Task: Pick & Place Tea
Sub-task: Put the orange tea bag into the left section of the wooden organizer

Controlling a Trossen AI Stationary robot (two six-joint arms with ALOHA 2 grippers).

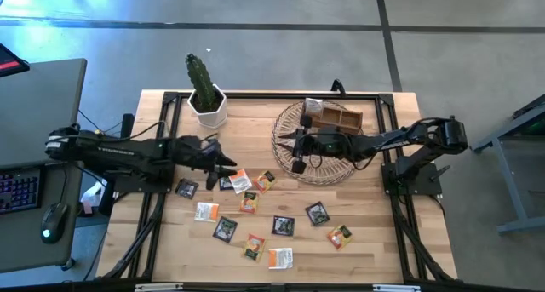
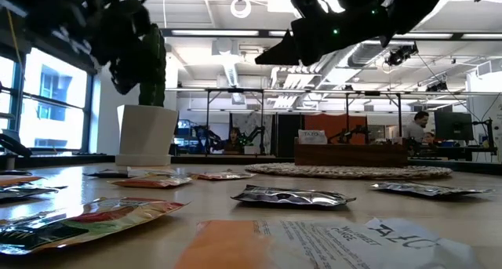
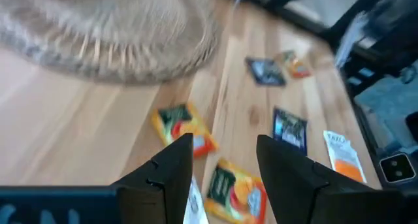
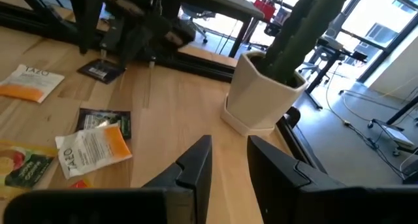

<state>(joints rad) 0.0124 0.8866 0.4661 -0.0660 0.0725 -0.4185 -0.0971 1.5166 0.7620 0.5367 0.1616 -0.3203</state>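
Many tea sachets (image 1: 255,215) scattered across the lower middle of the table (image 1: 375,249).
Left gripper (image 1: 228,166), fingers apart and empty, hovers left of centre; right gripper (image 1: 298,147), jaws parted, empty, above the wicker mat (image 1: 294,122).

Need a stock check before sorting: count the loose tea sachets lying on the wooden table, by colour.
Black sachets: 5
Orange-and-white sachets: 3
Yellow-orange sachets: 4
Total: 12

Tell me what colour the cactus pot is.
The cactus pot is white, faceted; the right wrist view shows it best.
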